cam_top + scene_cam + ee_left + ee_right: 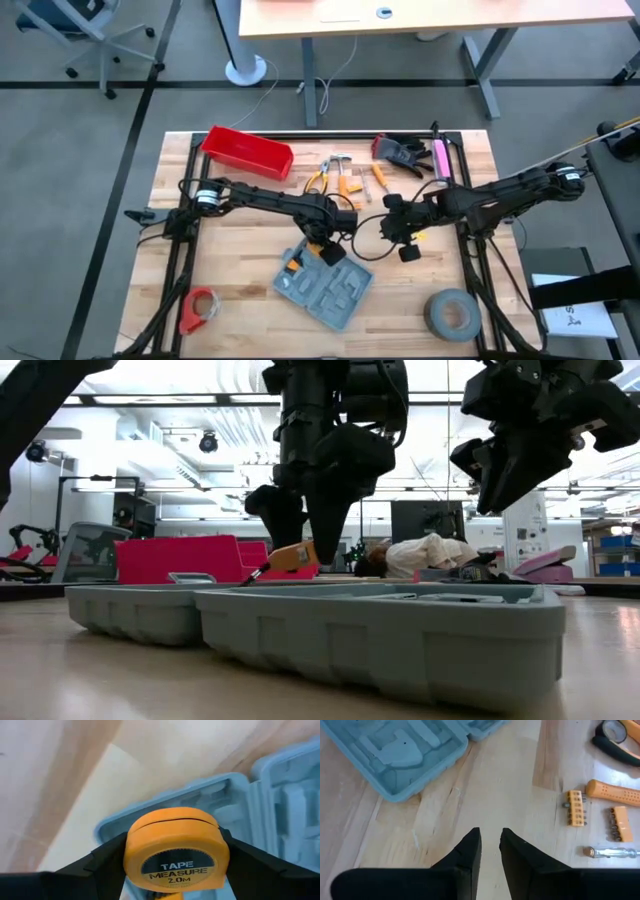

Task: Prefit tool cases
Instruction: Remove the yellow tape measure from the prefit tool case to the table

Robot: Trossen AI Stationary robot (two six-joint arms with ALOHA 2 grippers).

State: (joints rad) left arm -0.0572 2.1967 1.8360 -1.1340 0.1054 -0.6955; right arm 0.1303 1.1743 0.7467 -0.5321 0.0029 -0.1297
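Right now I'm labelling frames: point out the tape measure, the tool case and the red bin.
tape measure (176, 847): left wrist view, its orange face.
tool case (325, 287): high view, the open tray's middle.
red bin (247, 152): high view, its inner floor.

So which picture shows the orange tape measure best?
The left wrist view: the tape measure fills it, label readable, held in the left pincer above the case. The high view shows only an orange speck; the low view a corner; the right wrist view nothing.

Bright ceiling lights glare in the low view; wrist close-ups slightly blurred
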